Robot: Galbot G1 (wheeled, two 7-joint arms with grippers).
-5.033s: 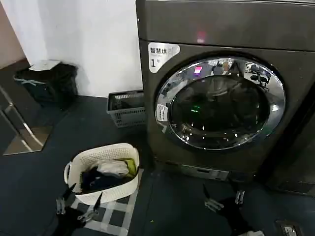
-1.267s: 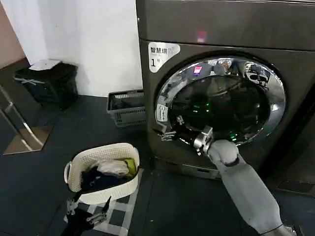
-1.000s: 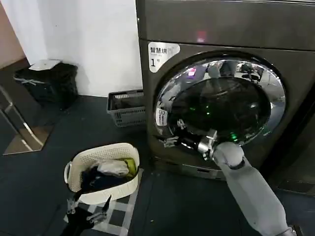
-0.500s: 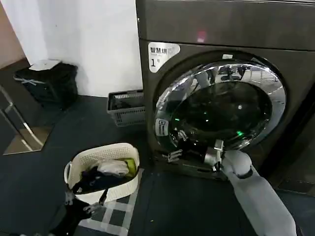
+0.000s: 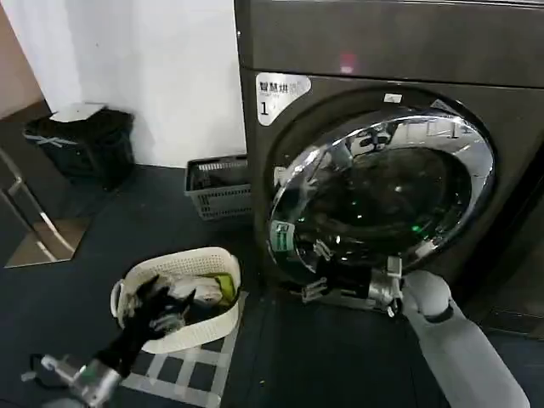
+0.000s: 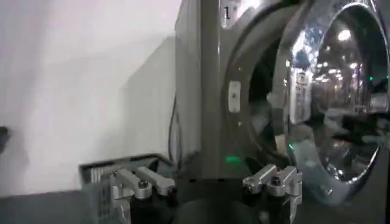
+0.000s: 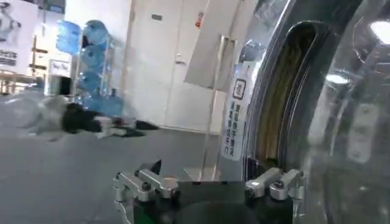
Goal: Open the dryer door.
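My right end effector, fingers apart, hooks the dryer door rim by its white sticker. Door's ajar from the dryer; best I pull along the hinge arc, steady. Left end effector moves, fingers spread, over the white basket.

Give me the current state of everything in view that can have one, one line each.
dryer door: ajar, sticker edge swung out from the front, not fully open.
dryer: drum opening partly uncovered behind the door.
right pincer: open, at the door's lower rim beside the sticker.
left pincer: open, raised over the white basket.
white basket: upright, holding clothes.
grey basket: upright by the wall.
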